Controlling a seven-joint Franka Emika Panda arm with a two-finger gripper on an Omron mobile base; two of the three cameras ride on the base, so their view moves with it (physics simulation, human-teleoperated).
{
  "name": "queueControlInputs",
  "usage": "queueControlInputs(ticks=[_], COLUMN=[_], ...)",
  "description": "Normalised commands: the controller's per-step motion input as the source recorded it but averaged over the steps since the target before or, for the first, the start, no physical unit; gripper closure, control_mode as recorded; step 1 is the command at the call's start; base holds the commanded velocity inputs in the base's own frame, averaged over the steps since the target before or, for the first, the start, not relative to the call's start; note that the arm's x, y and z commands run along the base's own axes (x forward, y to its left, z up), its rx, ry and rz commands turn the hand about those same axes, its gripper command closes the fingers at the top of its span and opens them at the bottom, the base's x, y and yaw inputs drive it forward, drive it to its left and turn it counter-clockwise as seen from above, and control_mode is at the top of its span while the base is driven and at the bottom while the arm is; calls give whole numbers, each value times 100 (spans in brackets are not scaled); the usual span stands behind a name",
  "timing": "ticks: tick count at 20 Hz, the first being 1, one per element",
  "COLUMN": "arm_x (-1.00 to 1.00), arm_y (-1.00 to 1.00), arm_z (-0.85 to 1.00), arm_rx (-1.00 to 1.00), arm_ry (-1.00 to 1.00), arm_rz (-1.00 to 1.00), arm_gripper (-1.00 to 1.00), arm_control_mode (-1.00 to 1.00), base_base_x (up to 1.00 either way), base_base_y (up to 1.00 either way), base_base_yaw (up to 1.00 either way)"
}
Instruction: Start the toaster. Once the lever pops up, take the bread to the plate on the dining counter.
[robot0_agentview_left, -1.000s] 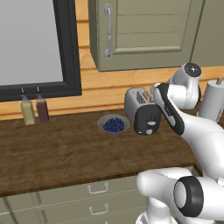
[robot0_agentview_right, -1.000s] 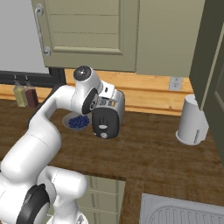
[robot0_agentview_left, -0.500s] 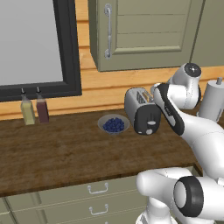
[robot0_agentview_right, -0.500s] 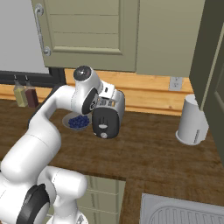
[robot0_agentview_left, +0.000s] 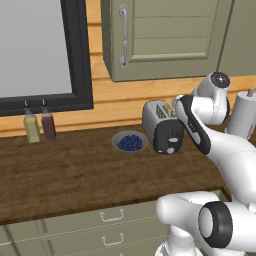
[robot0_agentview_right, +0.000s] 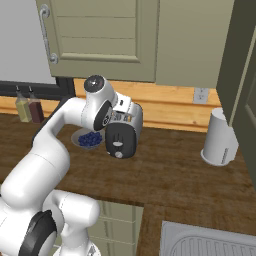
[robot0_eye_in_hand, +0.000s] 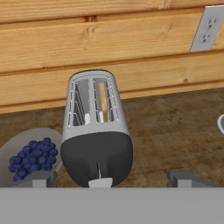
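The toaster is being shown standing on the wooden worktop, near the plank wall, its black end face turned toward the front edge. In the hand view a tan slice, the bread, is being seen edge-on inside the right-hand slot, and the lever is being shown as a pale tab at the bottom of the black face. The tool is being held spread wide, released, with nothing between its fingertips; the toaster's end face is being framed between them. In the base views the hand is being kept just in front of and above the toaster, partly hidden by the arm.

A bowl of blue berries is being seen just beside the toaster on its left. Two bottles are being shown close together, by the dark-framed window. A white paper towel roll is being seen on the right. A wall outlet is being seen above the worktop, and green cabinets are hanging overhead.
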Motion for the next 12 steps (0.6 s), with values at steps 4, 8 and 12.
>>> queueControlInputs(ticks=[4, 8, 12], arm_x=[0, 0, 0], arm_y=[0, 0, 0], arm_z=[0, 0, 0], arm_rx=[0, 0, 0], arm_ry=[0, 0, 0], arm_rz=[0, 0, 0], arm_gripper=[-100, -100, -100], arm_control_mode=[-100, -100, -100], base_base_x=[0, 0, 0], base_base_y=[0, 0, 0], base_base_yaw=[0, 0, 0])
